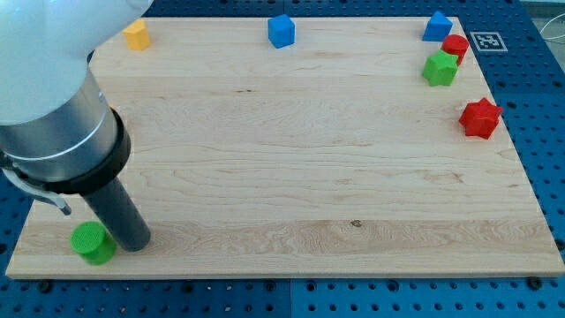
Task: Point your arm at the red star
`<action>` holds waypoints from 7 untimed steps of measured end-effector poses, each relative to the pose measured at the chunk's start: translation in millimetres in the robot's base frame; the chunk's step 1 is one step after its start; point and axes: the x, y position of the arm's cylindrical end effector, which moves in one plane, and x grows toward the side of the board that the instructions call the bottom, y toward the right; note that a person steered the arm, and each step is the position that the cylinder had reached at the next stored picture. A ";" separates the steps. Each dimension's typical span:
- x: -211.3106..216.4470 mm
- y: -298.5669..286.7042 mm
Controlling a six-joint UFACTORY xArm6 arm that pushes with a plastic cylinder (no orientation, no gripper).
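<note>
The red star point(480, 118) lies near the right edge of the wooden board point(291, 141), a little above mid height. My tip point(135, 242) rests on the board at the view's bottom left, far from the star, touching or almost touching the right side of a green cylinder point(93, 243). The arm's grey and white body fills the view's upper left corner.
A green star-like block point(440, 68), a red block point(455, 46) and a blue block point(436, 26) cluster at the top right. A blue cube point(281, 31) sits at top middle. A yellow block point(136, 34) sits at top left. A marker tag point(486, 41) lies by the top right corner.
</note>
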 end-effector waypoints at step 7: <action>-77.7 -21.9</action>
